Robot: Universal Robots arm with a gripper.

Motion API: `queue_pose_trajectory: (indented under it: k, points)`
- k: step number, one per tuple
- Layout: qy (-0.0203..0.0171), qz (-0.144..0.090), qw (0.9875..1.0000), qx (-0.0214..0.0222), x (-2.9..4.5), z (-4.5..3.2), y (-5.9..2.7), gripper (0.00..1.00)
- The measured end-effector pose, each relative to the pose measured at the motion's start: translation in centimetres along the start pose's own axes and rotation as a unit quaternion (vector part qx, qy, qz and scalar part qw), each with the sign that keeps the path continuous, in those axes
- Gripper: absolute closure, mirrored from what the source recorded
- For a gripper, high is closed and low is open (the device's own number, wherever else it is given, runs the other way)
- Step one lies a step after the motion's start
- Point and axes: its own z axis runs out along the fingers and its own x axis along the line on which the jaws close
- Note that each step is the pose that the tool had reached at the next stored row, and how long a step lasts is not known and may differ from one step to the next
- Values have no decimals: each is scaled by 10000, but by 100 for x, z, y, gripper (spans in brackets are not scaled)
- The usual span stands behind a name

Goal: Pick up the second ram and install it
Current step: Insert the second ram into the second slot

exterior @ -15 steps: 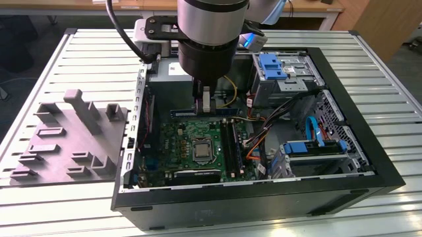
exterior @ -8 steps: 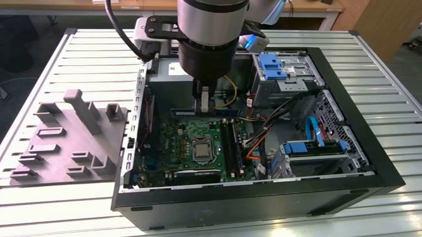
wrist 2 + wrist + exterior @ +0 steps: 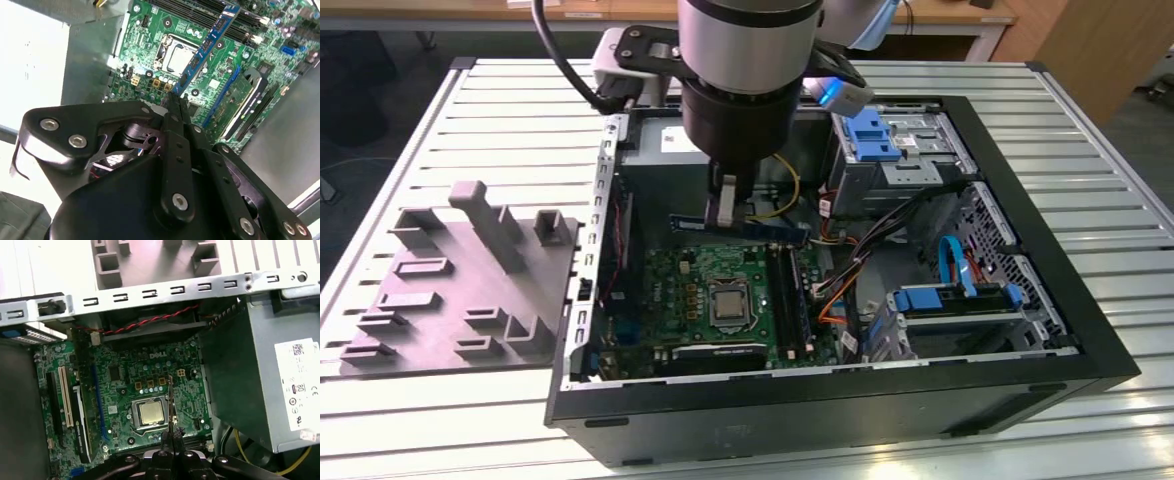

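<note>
Slatted metal tabletop [image 3: 494, 120] carries an open computer case [image 3: 1067, 300] lying on its side, with a grey moulded fixture [image 3: 467, 290] beside it on the exterior view's left. The arm [image 3: 740, 80] drops straight down from above into the case, wrist vertical. The gripper [image 3: 720, 218] hangs over the far part of the green motherboard [image 3: 700, 275].

The fingers [image 3: 175, 112] are clamped together on the second ram [image 3: 767, 231]. They pinch the blue stick nearer one end, so most of its length juts toward the exterior view's right. The stick is level and lifted off the board, and lies crosswise to the black memory slots [image 3: 781, 285].

In the first wrist view it shows edge-on as a thin strip [image 3: 172, 400] above the processor socket [image 3: 152, 412], beside the grey power supply [image 3: 255, 375]. In the second wrist view its row of chips [image 3: 207, 45] faces the camera.
</note>
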Motion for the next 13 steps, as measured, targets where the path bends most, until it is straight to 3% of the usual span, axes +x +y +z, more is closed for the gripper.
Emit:
queue_pose_trajectory:
  k: [3, 7, 13]
  points:
    - [-15, 270, 9996, 26, 1, 4, 0, 89]
    - [-34, 627, 9980, 61, 1, 11, 0, 89]
    - [-63, 1169, 9931, 114, 2, 18, -1, 89]
